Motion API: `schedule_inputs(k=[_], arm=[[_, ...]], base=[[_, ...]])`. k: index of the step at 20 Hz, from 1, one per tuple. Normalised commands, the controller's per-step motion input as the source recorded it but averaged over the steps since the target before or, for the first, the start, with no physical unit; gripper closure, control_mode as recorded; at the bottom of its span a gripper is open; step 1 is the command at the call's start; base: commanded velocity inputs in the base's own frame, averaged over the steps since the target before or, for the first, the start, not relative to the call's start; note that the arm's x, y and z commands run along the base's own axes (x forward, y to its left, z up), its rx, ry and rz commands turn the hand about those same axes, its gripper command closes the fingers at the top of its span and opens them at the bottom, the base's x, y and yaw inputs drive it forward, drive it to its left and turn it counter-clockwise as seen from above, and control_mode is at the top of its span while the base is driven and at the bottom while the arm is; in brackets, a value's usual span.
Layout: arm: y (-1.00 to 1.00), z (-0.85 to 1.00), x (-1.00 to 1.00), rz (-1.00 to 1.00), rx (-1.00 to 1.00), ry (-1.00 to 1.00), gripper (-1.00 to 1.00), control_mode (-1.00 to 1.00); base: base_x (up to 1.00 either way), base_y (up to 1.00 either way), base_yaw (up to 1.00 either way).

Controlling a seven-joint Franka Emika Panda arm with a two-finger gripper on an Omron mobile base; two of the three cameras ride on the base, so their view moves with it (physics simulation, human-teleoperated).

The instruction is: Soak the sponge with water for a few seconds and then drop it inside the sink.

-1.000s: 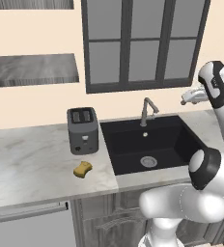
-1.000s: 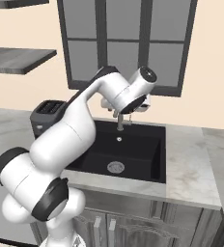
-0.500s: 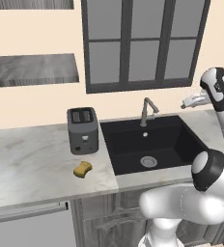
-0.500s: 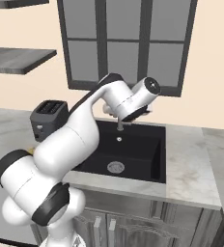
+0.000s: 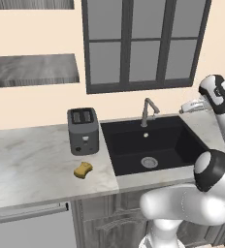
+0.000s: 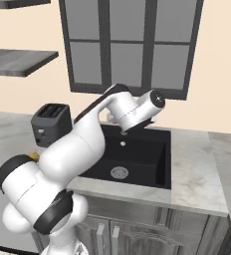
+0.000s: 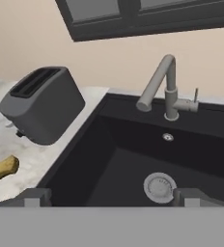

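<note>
The sponge lies on the marble counter, just in front of the dark grey toaster and left of the sink (apart from both). The black basin has a round silver drain; the gooseneck faucet stands at its back rim. The gripper hangs above the sink's right side, fingers spread wide, holding nothing.

sponge: mostly hidden behind arm, right base view | toaster: lower corner hidden likewise
</note>
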Motion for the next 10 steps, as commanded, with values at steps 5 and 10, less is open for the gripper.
schedule_inputs(k=[5,10], arm=[[0.0,-0.22,0.16,0.0,0.04,-0.04,-1.0,-1.0],[0.0,-0.13,0.26,0.0,0.01,-0.02,-1.0,-1.0]], base=[[0.0,0.0,0.0],[0.0,0.0,0.0]])
